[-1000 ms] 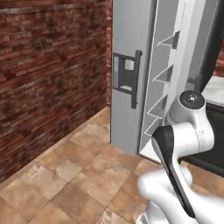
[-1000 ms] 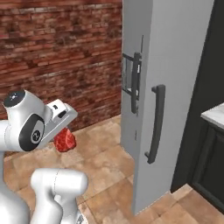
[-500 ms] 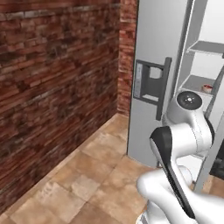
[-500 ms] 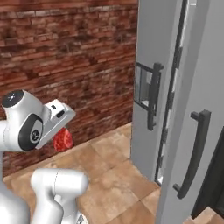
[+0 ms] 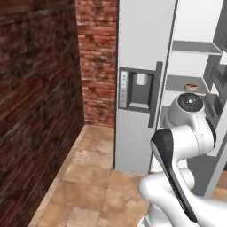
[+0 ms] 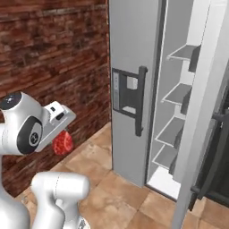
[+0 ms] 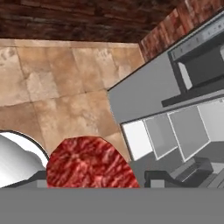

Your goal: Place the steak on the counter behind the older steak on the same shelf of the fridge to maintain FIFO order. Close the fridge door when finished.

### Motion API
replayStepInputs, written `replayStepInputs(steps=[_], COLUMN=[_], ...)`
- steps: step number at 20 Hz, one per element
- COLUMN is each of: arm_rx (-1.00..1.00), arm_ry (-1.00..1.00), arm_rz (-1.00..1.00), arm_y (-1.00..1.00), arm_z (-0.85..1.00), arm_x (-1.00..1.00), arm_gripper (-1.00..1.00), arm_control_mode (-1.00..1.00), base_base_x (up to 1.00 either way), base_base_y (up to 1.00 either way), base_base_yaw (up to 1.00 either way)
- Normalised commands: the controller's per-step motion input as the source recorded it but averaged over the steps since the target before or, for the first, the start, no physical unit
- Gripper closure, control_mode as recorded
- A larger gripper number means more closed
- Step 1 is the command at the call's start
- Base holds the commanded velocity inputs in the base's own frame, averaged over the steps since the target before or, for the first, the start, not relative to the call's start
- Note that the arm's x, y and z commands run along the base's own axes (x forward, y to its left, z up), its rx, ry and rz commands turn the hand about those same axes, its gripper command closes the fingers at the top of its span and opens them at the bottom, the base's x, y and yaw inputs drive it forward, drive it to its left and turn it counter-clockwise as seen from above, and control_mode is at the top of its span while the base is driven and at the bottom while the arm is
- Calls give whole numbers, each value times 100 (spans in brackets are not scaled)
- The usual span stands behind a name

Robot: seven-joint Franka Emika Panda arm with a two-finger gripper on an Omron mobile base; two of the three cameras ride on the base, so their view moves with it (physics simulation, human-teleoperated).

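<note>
The steak (image 6: 62, 143) is carried at the gripper (image 6: 64, 134), hanging red and glossy just under the white hand in the right base view, above the tiled floor (image 6: 112, 188) and in front of the brick wall (image 6: 53, 67). In the hand view the steak (image 7: 91, 164) is seen large at the bottom centre, between the finger positions; the fingers show on either side of the meat, so the jaws are taken as closed on it, though wide apart. The fridge (image 6: 134, 89) stands to the right of the steak, well apart from it. Its dispenser door (image 5: 139, 84) is shut, with the dark recess (image 5: 137, 91) and a dark bar handle (image 6: 140, 100) on its face. The other fridge door (image 6: 210, 116) is swung open, edge-on at the right of the right base view. The interior is exposed, with several pale grey shelves (image 6: 179, 94) stacked one above another. In the left base view a small reddish item (image 5: 191, 87) is seen lying on one shelf (image 5: 184, 84); what it is cannot be told at this size. The white arm (image 5: 186, 133) stands between camera and open compartment.
</note>
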Motion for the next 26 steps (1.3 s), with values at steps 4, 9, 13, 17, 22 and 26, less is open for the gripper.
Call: replayStepInputs(steps=[4, 9, 13, 17, 22, 26], arm_rx=[0, 0, 0, 0, 0, 0], arm_ry=[0, 0, 0, 0, 0, 0], arm_rz=[0, 0, 0, 0, 0, 0], arm_y=[0, 0, 0, 0, 0, 0], arm_z=[0, 0, 0, 0, 0, 0], arm_x=[0, 0, 0, 0, 0, 0], arm_gripper=[100, 100, 100, 100, 100, 100], arm_control_mode=[100, 100, 100, 100, 100, 100], base_base_x=[86, 77, 51, 42, 44, 63], base_base_y=[10, -2, -19, -10, -7, 0], base_base_yaw=[-50, -45, -41, -37, -36, -32])
